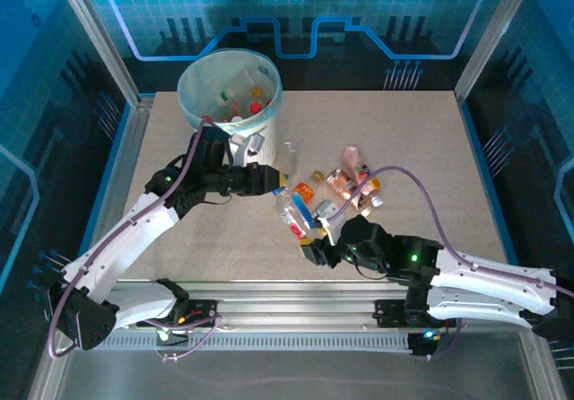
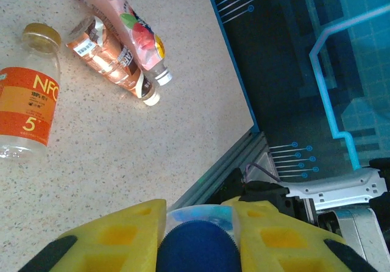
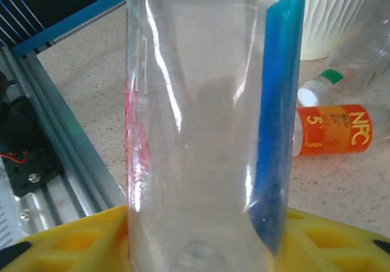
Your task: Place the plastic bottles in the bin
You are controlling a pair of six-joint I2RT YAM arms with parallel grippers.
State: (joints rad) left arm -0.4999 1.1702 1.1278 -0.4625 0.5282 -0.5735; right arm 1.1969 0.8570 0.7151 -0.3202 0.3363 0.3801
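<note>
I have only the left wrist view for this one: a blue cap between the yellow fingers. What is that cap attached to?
Observer: A clear bottle with a blue label; the left hand is shut on its cap.
Operator: Anything else holding it?
Observer: Its base sits between the right hand's fingers; whether they grip it, I cannot tell.
Operator: Where is the bin?
Observer: The bin stands just beyond the left hand, with several bottles in it.
</note>
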